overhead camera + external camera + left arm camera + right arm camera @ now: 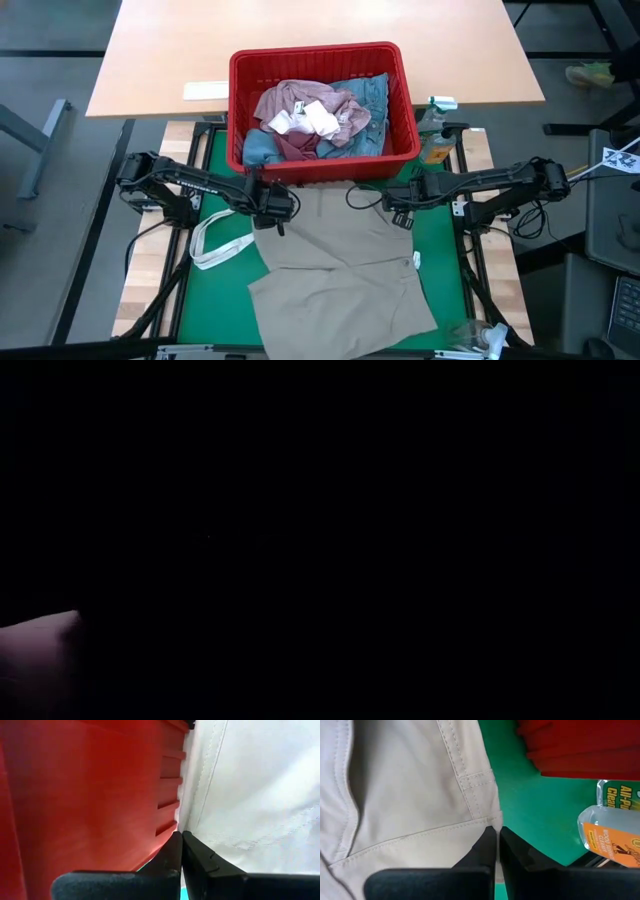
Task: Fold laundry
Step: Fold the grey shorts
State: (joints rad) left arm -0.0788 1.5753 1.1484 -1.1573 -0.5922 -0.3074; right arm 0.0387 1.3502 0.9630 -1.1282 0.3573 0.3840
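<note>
The beige trousers point(340, 270) lie spread on the green mat point(215, 175), their far edge against the red basket point(318, 168). My left gripper point(275, 212) is shut at that edge's left corner, close to the basket wall point(90, 795). My right gripper point(402, 215) is shut at the right corner. In the basket lie a mottled pink top point(290, 105), white socks point(312, 120) and blue denim point(372, 98). The low view is almost wholly dark. My left gripper pinches the trousers' edge point(194, 826) between its two fingers, right beside the basket wall, coming from above and slanting down. The rest of the cloth lies on the mat. My right gripper pinches the stitched waistband corner point(492, 819) between its two fingers, just past a belt loop point(477, 780), from above and pointing steeply down. The rest of the trousers lies on the mat.
A loop of white strap lies on the mat left of the trousers. A spray bottle point(435, 140) stands right of the basket, near my right gripper, and shows in the right wrist view point(610, 830). A wooden table point(320, 30) lies beyond the basket.
</note>
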